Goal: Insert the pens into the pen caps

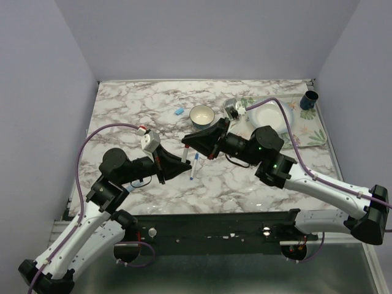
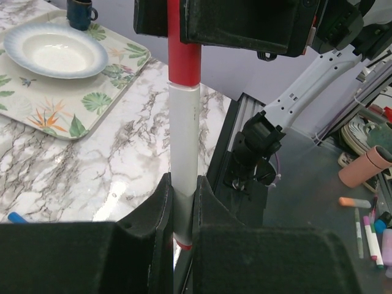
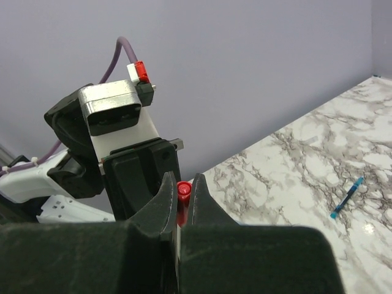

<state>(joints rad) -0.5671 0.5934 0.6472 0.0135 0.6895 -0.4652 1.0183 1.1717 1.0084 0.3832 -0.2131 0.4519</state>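
Pen (image 2: pixel 184 135) and red cap (image 2: pixel 184 58) meet end to end in mid-air above the marble table (image 1: pixel 245 182): left gripper (image 2: pixel 184 191) pinches the white barrel, right gripper (image 3: pixel 182 195) is clamped tight on the cap.

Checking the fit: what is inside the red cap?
The white pen meets the mouth of the cap. Whether its tip is inside cannot be seen; the right fingers cover the cap's far end.

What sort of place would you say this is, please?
Probably a robotics lab test cell: a marble-patterned tabletop boxed in by plain lilac walls, a leaf-print tray as a staged prop, and spare markers lying beside the rig.
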